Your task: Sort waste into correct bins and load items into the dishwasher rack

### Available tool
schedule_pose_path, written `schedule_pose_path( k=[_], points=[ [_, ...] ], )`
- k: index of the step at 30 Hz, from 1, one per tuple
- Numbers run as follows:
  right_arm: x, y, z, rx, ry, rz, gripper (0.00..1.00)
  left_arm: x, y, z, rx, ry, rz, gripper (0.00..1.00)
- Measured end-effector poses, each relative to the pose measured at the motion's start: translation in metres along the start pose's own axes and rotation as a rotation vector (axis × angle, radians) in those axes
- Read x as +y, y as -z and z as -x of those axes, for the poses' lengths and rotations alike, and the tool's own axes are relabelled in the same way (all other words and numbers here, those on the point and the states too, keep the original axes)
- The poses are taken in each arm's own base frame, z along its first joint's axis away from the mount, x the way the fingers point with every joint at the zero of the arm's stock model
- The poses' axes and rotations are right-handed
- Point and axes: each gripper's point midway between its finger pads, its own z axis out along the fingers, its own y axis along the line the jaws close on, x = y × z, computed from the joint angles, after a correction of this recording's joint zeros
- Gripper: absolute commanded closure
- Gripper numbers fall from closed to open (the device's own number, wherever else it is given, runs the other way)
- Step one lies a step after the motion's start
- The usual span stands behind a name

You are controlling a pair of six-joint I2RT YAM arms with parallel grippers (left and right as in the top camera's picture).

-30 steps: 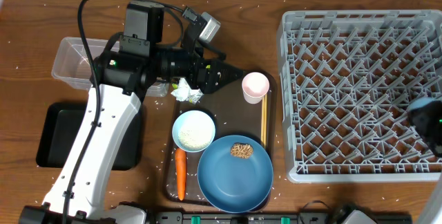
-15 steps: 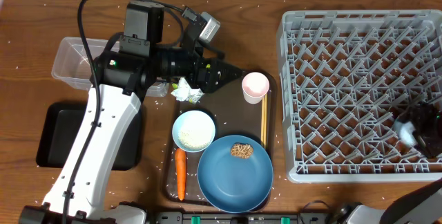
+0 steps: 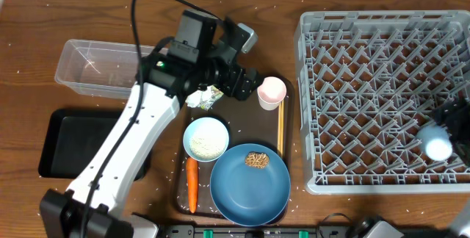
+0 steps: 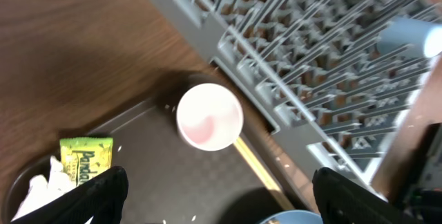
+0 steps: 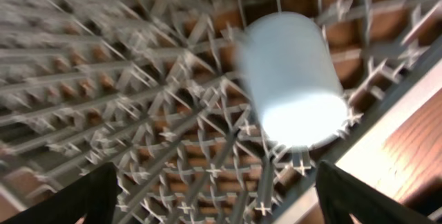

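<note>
My left gripper (image 3: 248,85) is open and empty above the brown serving tray (image 3: 235,117), just left of the pinkish-white cup (image 3: 272,91). In the left wrist view the cup (image 4: 209,116) lies ahead of the open fingers (image 4: 221,210), with the paper and its yellow-green wrapper (image 4: 85,159) at the left. The paper (image 3: 205,97), white bowl (image 3: 205,139), blue plate (image 3: 250,186) with the brown lump (image 3: 257,159), carrot (image 3: 192,185) and chopsticks (image 3: 280,124) sit on that tray. The light-blue cup (image 3: 438,147) stands upside down in the grey rack (image 3: 382,32). My right gripper (image 5: 221,203) is open, above the cup (image 5: 293,79).
The clear tub (image 3: 95,69) stands at the back left and the black tray (image 3: 66,146) in front of it. Rice grains are scattered over the wooden table. The right arm (image 3: 461,131) shows at the right edge, over the rack's right side.
My left arm came down and turned beside the pinkish-white cup. My right gripper let go of the light-blue cup in the rack.
</note>
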Motion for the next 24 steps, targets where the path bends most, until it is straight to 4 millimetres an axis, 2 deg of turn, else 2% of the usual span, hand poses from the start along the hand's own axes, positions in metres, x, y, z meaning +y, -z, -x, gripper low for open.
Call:
schedule_pose_path(
  k=[3, 9, 14, 17, 20, 24],
  points=[
    [0.005, 0.014, 0.005, -0.06, 0.013, 0.02, 0.16, 0.006, -0.004, -0.003, 0.014, 0.004, 0.029, 0.14],
    [0.011, 0.012, 0.002, -0.036, 0.019, 0.058, 0.14, 0.01, -0.004, -0.002, 0.012, 0.001, 0.051, 0.14],
    [0.045, 0.016, -0.007, 0.005, 0.112, 0.238, 0.13, 0.017, -0.011, 0.0, 0.011, 0.0, 0.068, 0.17],
    [0.068, 0.023, -0.019, 0.033, 0.178, 0.337, 0.13, 0.032, -0.037, -0.004, 0.037, 0.004, 0.095, 0.18],
    [0.084, 0.033, -0.031, 0.037, 0.24, 0.397, 0.12, 0.044, -0.073, -0.011, 0.071, 0.023, 0.097, 0.22],
    [0.102, 0.048, -0.048, 0.029, 0.316, 0.46, 0.11, 0.051, -0.119, -0.034, 0.149, 0.059, 0.093, 0.3]
  ],
)
